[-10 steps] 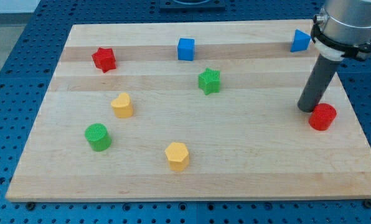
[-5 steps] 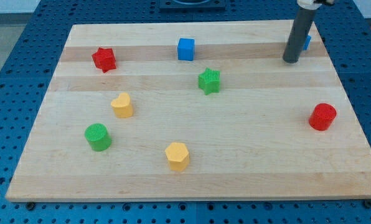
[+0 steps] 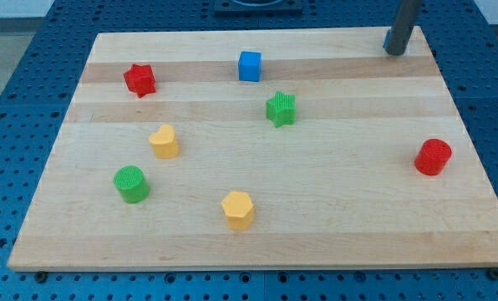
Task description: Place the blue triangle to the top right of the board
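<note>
The blue triangle block (image 3: pixel 387 38) shows only as a thin blue sliver at the top right corner of the pale wooden board (image 3: pixel 257 242); the dark rod stands in front of it and hides the rest, so its shape cannot be made out here. My tip (image 3: pixel 394 53) rests on the board at that corner, touching or just beside the sliver at about its 5 o'clock. The arm carries no hand, only this rod, so nothing is grasped.

From the board's centre, a blue cube block (image 3: pixel 249 65) sits at 12 o'clock, well apart from the tip. A green star block (image 3: pixel 281 109) lies near the centre, at the cube's 5 o'clock. A red star block (image 3: pixel 139 79) is at 10 o'clock. A yellow heart-shaped block (image 3: pixel 164 141) is at 9 o'clock, with a green cylinder block (image 3: pixel 132 184) at its 7 o'clock. A yellow hexagonal block (image 3: pixel 237 209) lies at 6 o'clock. A red cylinder block (image 3: pixel 433 156) sits at 3 o'clock, near the right edge. The board lies on a blue perforated counter (image 3: pixel 15 100).
</note>
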